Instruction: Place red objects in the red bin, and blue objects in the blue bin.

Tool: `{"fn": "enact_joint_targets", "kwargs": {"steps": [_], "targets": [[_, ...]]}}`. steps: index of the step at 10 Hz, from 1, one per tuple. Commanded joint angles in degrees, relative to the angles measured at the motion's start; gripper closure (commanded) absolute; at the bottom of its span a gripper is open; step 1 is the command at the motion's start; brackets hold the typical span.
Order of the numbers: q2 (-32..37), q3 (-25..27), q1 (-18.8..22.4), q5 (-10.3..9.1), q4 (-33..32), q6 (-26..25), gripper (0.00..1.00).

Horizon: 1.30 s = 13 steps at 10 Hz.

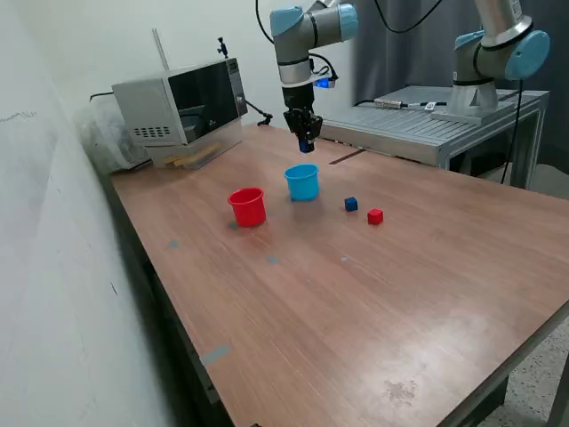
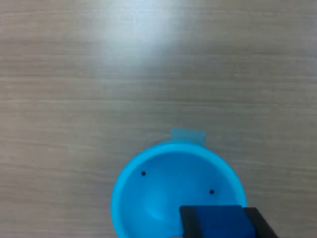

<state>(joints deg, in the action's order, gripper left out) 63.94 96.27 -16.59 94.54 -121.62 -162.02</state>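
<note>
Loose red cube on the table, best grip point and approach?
Come straight down on the red cube and pinch two opposite flat side faces. It sits flat on the table, and the blue cube beside it stands apart, so the fingers probably have room.

Wrist cam: blue cube (image 2: 219, 221) over blue cup (image 2: 138, 198)

Gripper (image 2: 219, 223) fingers (image 2: 188, 220) clamped the dark blue cube directly above the sky-blue cup's open mouth; cup sat on wood-grain tabletop (image 2: 74, 74), w/ a pale tape patch (image 2: 188, 135) at its rim.
</note>
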Motion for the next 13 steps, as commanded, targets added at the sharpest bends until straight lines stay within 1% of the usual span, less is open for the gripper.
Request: {"fn": "enact_joint_targets", "kwargs": {"steps": [1,6,7,8,13], "targets": [[-0.04,-0.99,-0.02,-0.06,-0.37,-0.05,1.0],[-0.22,-1.88,-0.72,-0.15,-0.37,0.39,1.0],[-0.48,-1.88,-1.77,-0.15,-0.37,0.47,1.0],[-0.57,-1.96,-2.04,-0.15,-0.37,0.47,0.0],[-0.83,-1.18,-1.87,-0.24,-0.11,0.56,0.0]]}}
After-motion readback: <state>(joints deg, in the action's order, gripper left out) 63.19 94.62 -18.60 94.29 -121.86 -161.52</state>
